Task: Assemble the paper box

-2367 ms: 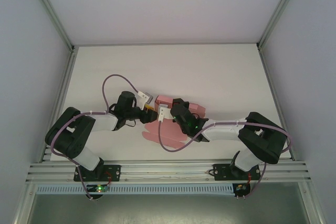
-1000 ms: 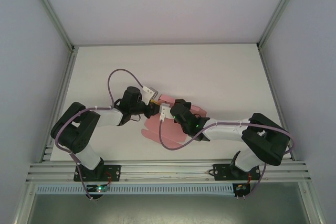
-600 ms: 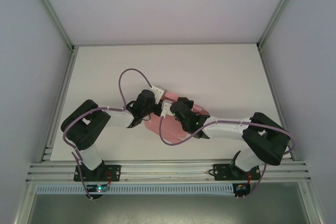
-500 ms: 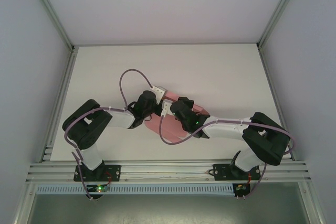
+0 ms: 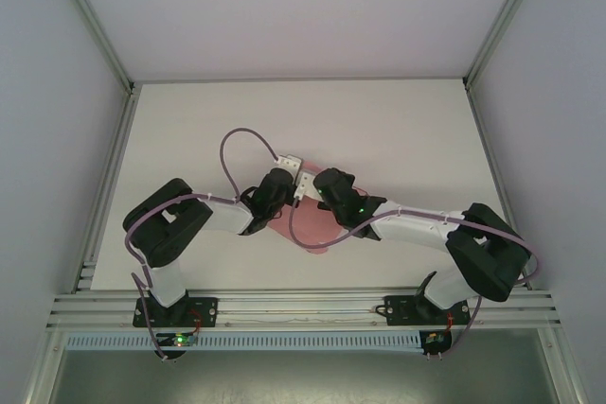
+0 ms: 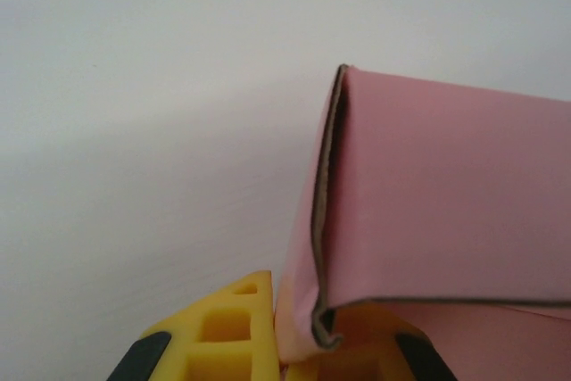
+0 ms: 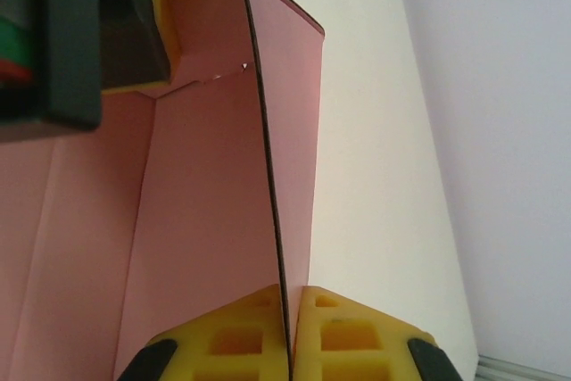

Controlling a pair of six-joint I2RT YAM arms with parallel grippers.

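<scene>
Table (image 5: 398,139) | paper box (image 5: 317,229) flap upright | L end effector (image 6: 299,350), R end effector (image 7: 290,336) clamp it

Bright, even, diffuse light; faint soft shadows; wrist close-ups slightly blurred

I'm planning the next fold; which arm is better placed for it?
Probably left: the left gripper pinches the paper box at its creased corner, while the right gripper clamps a panel's edge, steadying it.

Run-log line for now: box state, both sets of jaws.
paper box: partly folded, panel raised | left gripper: jaws shut on its corner | right gripper: jaws shut on panel edge
</scene>
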